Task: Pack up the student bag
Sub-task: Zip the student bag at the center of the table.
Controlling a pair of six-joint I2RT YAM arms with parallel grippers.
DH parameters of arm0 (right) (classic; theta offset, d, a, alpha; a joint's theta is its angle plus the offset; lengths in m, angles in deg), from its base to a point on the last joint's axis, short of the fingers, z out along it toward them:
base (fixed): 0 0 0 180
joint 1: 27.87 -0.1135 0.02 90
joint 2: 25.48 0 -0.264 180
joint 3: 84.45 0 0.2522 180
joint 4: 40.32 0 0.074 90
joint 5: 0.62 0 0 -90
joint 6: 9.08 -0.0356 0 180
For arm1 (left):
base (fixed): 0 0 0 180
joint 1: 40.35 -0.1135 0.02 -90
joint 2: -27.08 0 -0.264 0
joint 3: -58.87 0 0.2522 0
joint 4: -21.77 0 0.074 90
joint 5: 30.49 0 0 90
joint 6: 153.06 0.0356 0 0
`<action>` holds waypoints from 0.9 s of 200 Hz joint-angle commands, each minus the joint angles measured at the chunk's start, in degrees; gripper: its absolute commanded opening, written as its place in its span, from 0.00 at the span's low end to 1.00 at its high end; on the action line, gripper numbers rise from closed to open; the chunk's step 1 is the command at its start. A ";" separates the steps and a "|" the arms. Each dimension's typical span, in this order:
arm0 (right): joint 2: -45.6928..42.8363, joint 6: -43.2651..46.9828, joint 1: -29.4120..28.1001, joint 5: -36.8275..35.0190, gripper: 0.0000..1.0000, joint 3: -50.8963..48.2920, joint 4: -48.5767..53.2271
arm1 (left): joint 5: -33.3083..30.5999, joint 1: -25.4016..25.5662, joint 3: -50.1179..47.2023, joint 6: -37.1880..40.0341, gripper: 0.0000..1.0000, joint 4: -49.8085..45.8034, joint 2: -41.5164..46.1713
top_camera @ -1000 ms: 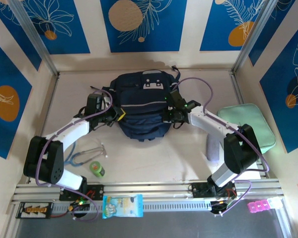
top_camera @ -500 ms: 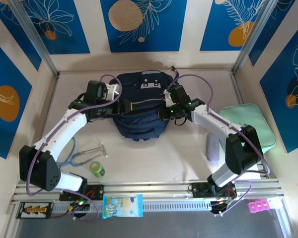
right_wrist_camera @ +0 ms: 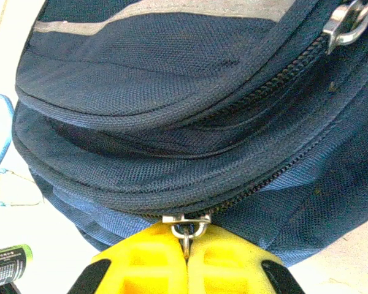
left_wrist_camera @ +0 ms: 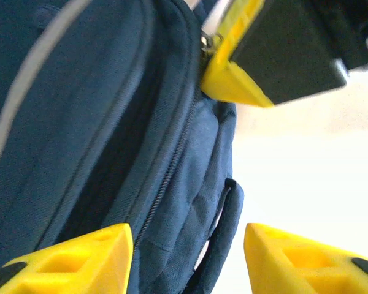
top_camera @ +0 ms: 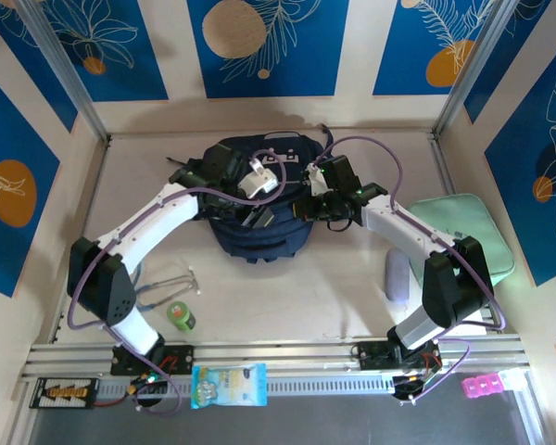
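The student bag (top_camera: 259, 243), a navy-blue backpack, lies at the back middle of the table. My right gripper (right_wrist_camera: 185, 246) is shut on a small metal zip pull (right_wrist_camera: 185, 228) at the bag's (right_wrist_camera: 172, 73) right side; a second pull (right_wrist_camera: 346, 21) shows higher on another zip. In the top view the right gripper (top_camera: 308, 206) rests against the bag. My left gripper (top_camera: 259, 217) hangs over the bag's middle, open. Its yellow fingers (left_wrist_camera: 80, 260) stand on either side of a fold of the bag (left_wrist_camera: 80, 110) and a dark strap (left_wrist_camera: 224, 245), with gaps on both sides. The right gripper's finger (left_wrist_camera: 239, 82) shows at the top.
A mint-green zip case (top_camera: 463, 232) leans at the right wall, with a pale grey object (top_camera: 398, 276) beside it. A blue stethoscope (top_camera: 157, 289) and a green roll (top_camera: 181, 317) lie at the front left. A snack packet (top_camera: 229, 385) and a pink item (top_camera: 486, 385) sit on the front rail.
My left arm swung from the bag's left side over its middle, and its gripper went from shut to open. The right gripper stayed shut on the zip pull and shifted slightly back.
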 commanded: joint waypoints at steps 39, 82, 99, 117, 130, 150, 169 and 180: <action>-2.51 -1.04 0.32 3.98 0.00 0.28 -4.33 | -7.46 1.26 2.76 1.77 0.50 -0.94 -1.84; -2.58 -1.49 0.59 4.43 0.00 0.39 -4.50 | -11.14 1.31 2.78 -0.06 0.49 -0.69 -2.66; -2.57 -1.73 0.57 4.59 0.00 0.45 -4.50 | -11.27 1.23 2.18 -0.26 0.47 -0.25 -2.50; -2.52 -1.83 0.68 5.01 0.00 0.54 -4.59 | -10.61 1.28 1.99 -0.09 0.47 0.06 -2.97; -2.68 -1.94 0.68 5.51 0.00 0.56 -4.68 | -10.58 1.34 1.57 -0.18 0.45 0.98 -3.41; -2.77 -1.91 0.69 6.10 0.00 0.54 -4.76 | -8.40 1.73 1.38 -1.24 0.39 3.27 -3.90; -2.77 -1.49 0.66 7.92 0.00 0.43 -4.74 | -6.52 2.04 0.43 -2.24 0.32 7.00 -3.88; -3.03 -1.66 0.78 7.85 0.00 -0.03 -5.10 | -6.58 2.09 0.06 -2.53 0.25 8.27 -3.94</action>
